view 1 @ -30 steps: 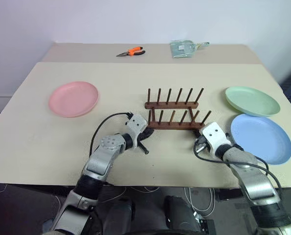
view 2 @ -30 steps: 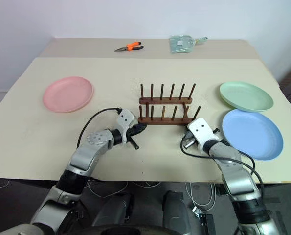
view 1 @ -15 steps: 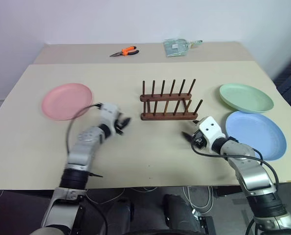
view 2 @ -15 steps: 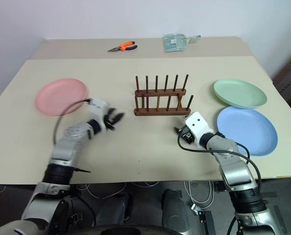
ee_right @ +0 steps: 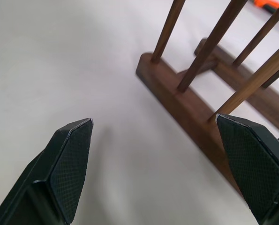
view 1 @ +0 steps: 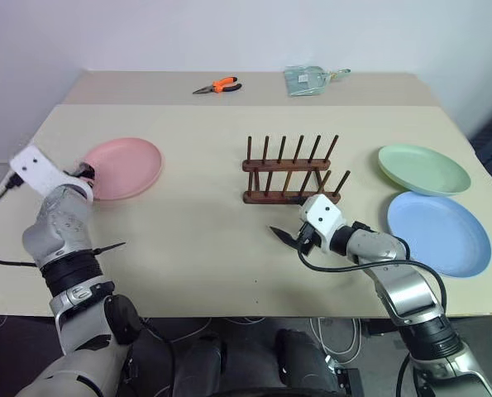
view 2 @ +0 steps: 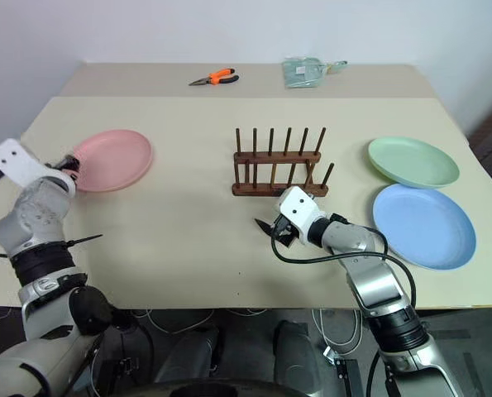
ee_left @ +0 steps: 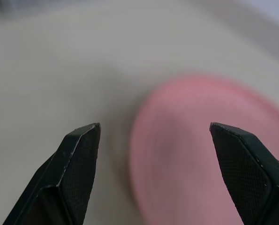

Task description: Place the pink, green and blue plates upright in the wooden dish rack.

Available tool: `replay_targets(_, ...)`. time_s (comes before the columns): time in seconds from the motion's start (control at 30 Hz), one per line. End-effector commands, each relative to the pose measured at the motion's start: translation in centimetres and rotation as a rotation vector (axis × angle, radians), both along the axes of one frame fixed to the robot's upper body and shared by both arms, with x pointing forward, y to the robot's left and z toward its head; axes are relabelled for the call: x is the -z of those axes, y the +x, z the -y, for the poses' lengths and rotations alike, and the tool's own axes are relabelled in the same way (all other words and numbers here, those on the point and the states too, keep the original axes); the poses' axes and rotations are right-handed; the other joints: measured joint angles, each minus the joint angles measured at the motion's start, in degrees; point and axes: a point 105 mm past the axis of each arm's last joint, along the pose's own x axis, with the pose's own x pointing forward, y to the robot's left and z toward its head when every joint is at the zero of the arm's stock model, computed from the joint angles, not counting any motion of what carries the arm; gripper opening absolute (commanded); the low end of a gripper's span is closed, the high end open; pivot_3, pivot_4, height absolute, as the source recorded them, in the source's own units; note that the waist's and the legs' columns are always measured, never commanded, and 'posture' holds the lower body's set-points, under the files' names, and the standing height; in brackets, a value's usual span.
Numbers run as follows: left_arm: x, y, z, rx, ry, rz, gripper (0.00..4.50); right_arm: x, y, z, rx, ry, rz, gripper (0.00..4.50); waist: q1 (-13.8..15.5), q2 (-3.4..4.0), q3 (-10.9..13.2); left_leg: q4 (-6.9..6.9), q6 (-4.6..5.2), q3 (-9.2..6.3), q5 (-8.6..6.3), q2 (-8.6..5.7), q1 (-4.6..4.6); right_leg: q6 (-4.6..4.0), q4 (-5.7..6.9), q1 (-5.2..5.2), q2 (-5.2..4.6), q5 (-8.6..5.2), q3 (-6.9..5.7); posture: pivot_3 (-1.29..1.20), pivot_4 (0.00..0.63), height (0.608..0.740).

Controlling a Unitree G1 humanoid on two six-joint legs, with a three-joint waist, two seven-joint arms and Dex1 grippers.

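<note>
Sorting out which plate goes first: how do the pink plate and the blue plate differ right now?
The salmon pink round plastic plate lies on the table's left side, alone, with the open left gripper at its edge. The light blue round plastic plate lies on the right, close beside the green plate, with no gripper near it. Both lie flat, outside the wooden dish rack.

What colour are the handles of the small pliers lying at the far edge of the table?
Orange; the pliers show best in the left eye view.
</note>
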Motion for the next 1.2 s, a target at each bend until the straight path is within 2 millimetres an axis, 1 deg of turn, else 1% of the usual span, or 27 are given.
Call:
replay_targets(0.03,-0.5,0.4,0.5,0.009,-0.172,0.065,3.79,-1.3,0.2,0.0,-0.002,0.013,0.061,4.28,0.0,-0.04,0.0,0.00,-0.01,0.00,0.00,0.00,0.00,-0.01,0.00,0.00,0.00,0.00,0.00,0.00,0.150,0.740)
replay_targets(0.07,-0.4,0.4,0.6,0.007,-0.199,0.071,3.79,-1.3,0.2,0.0,0.001,0.013,0.063,4.28,0.1,-0.04,0.0,0.00,-0.02,0.00,0.01,0.00,0.00,-0.01,0.01,0.00,0.00,0.00,0.00,0.00,0.150,0.740)
replay_targets(0.1,-0.2,0.5,0.6,-0.003,-0.215,0.067,3.56,-1.4,0.2,0.2,0.010,0.010,0.071,4.28,0.1,-0.04,0.0,0.01,-0.03,0.00,0.02,0.00,0.00,-0.01,0.01,0.01,0.00,0.01,0.00,0.00,0.150,0.740)
replay_targets(0.13,0.0,0.6,0.6,-0.007,-0.217,0.059,3.30,-1.4,0.2,0.3,0.019,0.006,0.079,4.28,0.0,-0.05,0.0,0.01,-0.04,0.00,0.02,0.00,0.00,-0.01,0.00,0.01,0.00,0.01,0.00,0.00,0.150,0.740)
replay_targets(0.2,0.0,0.9,0.9,-0.001,-0.213,0.059,2.55,-1.6,0.2,0.6,0.036,0.006,0.087,4.28,0.0,-0.04,0.0,-0.01,-0.04,0.03,0.02,-0.01,0.02,-0.02,0.00,0.01,-0.01,0.01,0.02,0.00,0.150,0.740)
replay_targets(0.23,-0.3,1.2,1.2,0.018,-0.205,0.070,2.04,-1.8,0.1,0.8,0.039,0.016,0.079,4.28,0.1,-0.04,0.0,-0.01,-0.05,0.02,0.02,-0.01,0.02,-0.02,0.01,0.00,-0.01,0.01,0.02,0.00,0.150,0.740)
replay_targets(0.27,-0.7,1.6,1.7,0.044,-0.188,0.085,1.52,-1.9,0.1,1.0,0.045,0.026,0.072,4.39,0.2,-0.04,0.0,-0.01,-0.06,0.02,0.03,0.00,0.02,-0.03,0.01,0.00,0.00,0.01,0.02,0.00,0.150,0.740)
replay_targets(0.3,-1.4,2.0,2.2,0.085,-0.152,0.110,1.03,-2.3,-0.1,1.2,0.043,0.041,0.062,4.50,0.2,-0.05,0.0,0.00,-0.06,0.02,0.03,-0.01,0.00,-0.03,0.01,0.00,0.00,0.02,0.01,0.00,0.150,0.740)
replay_targets(0.37,-3.3,2.8,3.4,0.158,-0.054,0.189,0.04,-3.0,-0.4,1.3,0.027,0.050,0.066,4.50,0.4,-0.15,0.1,0.02,-0.06,0.01,0.03,-0.02,-0.04,-0.03,-0.01,0.00,-0.01,0.02,0.01,0.00,0.150,0.740)
replay_targets(0.47,-7.6,3.6,6.3,0.292,0.149,0.364,0.04,-5.0,-0.7,0.8,-0.001,0.065,0.118,4.50,0.5,-0.18,0.1,0.01,-0.07,0.04,0.03,-0.02,-0.06,-0.04,-0.04,-0.01,-0.01,0.02,0.02,0.00,0.150,0.740)
replay_targets(0.5,-8.4,3.7,7.1,0.321,0.191,0.403,0.04,-5.5,-0.7,0.6,-0.007,0.074,0.130,4.50,0.3,-0.18,0.1,0.00,-0.07,0.04,0.03,-0.01,-0.05,-0.05,-0.04,-0.01,0.00,0.02,0.02,0.00,0.150,0.740)
replay_targets(0.57,-10.9,3.8,10.7,0.443,0.264,0.518,0.04,-7.2,-0.9,-0.8,-0.062,0.082,0.190,4.50,0.0,-0.18,0.1,-0.03,-0.07,0.05,0.03,0.00,-0.04,-0.05,-0.03,-0.03,0.00,0.03,0.03,0.00,0.150,0.740)
replay_targets(0.63,-13.3,3.5,14.6,0.561,0.316,0.626,0.04,-9.4,-0.7,-2.6,-0.109,0.068,0.297,4.50,-0.2,-0.16,0.1,-0.04,-0.07,0.08,0.03,0.01,-0.04,-0.06,-0.04,-0.03,0.00,0.03,0.05,0.00,0.150,0.740)
replay_targets(0.7,-14.8,2.9,17.4,0.644,0.359,0.692,0.04,-10.9,0.1,-3.8,-0.114,0.005,0.415,4.50,-0.1,-0.15,0.1,-0.03,-0.08,0.12,0.04,0.02,-0.04,-0.06,-0.05,-0.05,0.00,0.03,0.06,0.00,0.150,0.740)
replay_targets(0.73,-15.4,2.6,18.6,0.678,0.376,0.719,0.04,-11.3,0.5,-4.2,-0.116,-0.056,0.474,4.50,-0.1,-0.15,0.1,-0.04,-0.08,0.11,0.04,0.02,-0.03,-0.06,-0.05,-0.04,0.00,0.02,0.05,0.00,0.150,0.740)
replay_targets(0.83,-16.6,1.9,21.2,0.745,0.378,0.774,0.04,-11.7,2.0,-5.1,-0.119,-0.249,0.632,4.50,-0.2,-0.15,0.1,-0.07,-0.08,0.13,0.04,0.02,-0.03,-0.05,-0.08,-0.05,0.01,0.02,0.06,0.00,0.150,0.740)
replay_targets(0.93,-17.1,1.3,23.3,0.796,0.390,0.789,0.04,-11.7,4.0,-5.3,-0.094,-0.413,0.754,4.50,-0.2,-0.15,0.1,-0.06,-0.07,0.15,0.04,0.01,-0.04,-0.06,-0.07,-0.07,0.00,0.03,0.07,0.00,0.150,0.740)
replay_targets(0.97,-17.1,1.1,23.7,0.800,0.384,0.788,0.00,-11.4,4.4,-5.3,-0.096,-0.449,0.767,3.96,-0.1,-0.15,0.1,-0.06,-0.07,0.17,0.04,0.01,-0.04,-0.06,-0.07,-0.08,0.00,0.03,0.10,0.00,0.150,0.740)
replay_targets(1.03,-16.9,1.0,24.1,0.798,0.357,0.776,0.00,-10.7,5.0,-5.0,-0.096,-0.509,0.783,3.14,0.0,-0.16,0.1,-0.07,-0.07,0.15,0.04,0.01,-0.04,-0.06,-0.08,-0.08,0.00,0.03,0.09,0.00,0.150,0.740)
replay_targets(1.07,-16.8,1.0,24.1,0.795,0.348,0.766,0.00,-10.6,5.2,-4.9,-0.088,-0.523,0.788,2.64,0.0,-0.16,0.1,-0.07,-0.07,0.14,0.04,0.01,-0.05,-0.06,-0.08,-0.07,0.00,0.03,0.09,0.00,0.150,0.740)
replay_targets(1.17,-16.4,0.7,24.5,0.803,0.318,0.752,0.00,-10.8,5.9,-4.2,-0.047,-0.555,0.817,1.11,-0.1,-0.17,0.1,-0.06,-0.07,0.14,0.04,0.00,-0.06,-0.06,-0.09,-0.08,0.00,0.03,0.10,0.00,0.150,0.740)
replay_targets(1.2,-16.3,0.6,24.6,0.809,0.317,0.751,0.00,-10.9,6.0,-4.1,-0.037,-0.563,0.825,0.53,-0.1,-0.17,0.1,-0.06,-0.07,0.14,0.04,0.00,-0.06,-0.06,-0.08,-0.08,0.01,0.03,0.10,0.00,0.150,0.740)
